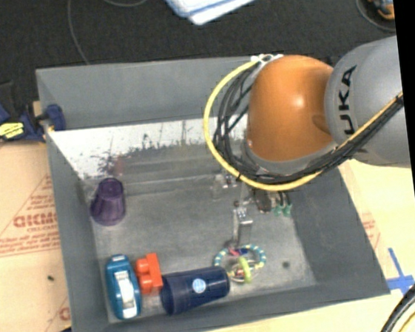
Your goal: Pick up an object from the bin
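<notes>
Inspection ran from the left of the grey metal bin (78, 236). A translucent purple plastic cup (108, 201) stood alone against the left wall. Along the near wall lay a row: a blue-and-white plastic oblong item (122, 286), a small orange plastic block (149, 272) touching it, then a dark blue cylindrical cup (194, 289) on its side. Just right of that cup lay a small multicoloured beaded ring (241, 263). The gripper (241, 232) hung just behind this ring, under the arm's orange cover. How far open it stood could not be determined, and nothing was seen in its hold. Judgement: nothing had been lifted; closing, gripping and raising remained, the ring being the likeliest candidate.
</notes>
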### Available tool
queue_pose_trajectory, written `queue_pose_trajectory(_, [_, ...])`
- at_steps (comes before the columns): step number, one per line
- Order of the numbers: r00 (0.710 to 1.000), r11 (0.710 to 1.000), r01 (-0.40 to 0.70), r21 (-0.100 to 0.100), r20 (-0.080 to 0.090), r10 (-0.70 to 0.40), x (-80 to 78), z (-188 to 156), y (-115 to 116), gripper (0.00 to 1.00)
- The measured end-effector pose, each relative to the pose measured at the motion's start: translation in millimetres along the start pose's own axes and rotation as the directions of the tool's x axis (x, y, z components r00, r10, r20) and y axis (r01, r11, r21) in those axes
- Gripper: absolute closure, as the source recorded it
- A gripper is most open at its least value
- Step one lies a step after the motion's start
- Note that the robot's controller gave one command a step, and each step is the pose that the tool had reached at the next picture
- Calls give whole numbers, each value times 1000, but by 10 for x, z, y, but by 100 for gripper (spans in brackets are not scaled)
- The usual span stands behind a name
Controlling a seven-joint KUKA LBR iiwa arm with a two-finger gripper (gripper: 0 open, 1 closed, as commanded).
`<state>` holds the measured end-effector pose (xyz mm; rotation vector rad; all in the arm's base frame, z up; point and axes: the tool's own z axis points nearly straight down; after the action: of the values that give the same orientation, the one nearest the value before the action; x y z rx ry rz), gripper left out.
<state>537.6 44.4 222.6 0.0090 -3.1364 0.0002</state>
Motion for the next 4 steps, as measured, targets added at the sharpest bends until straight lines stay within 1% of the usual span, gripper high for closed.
queue_pose_trajectory(1, [1000,1000,-2,-1,8,2,-14,-48,-2,0])
queue_pose_trajectory(2, [1000,1000,-4,-1,10,4,-5,-34,-9,0])
queue_pose_trajectory(3, [990,990,142,1,11,-142,115,686,299,0])
queue_pose_trajectory(4, [988,988,152,4,9,-152,156,1073,-458,0])
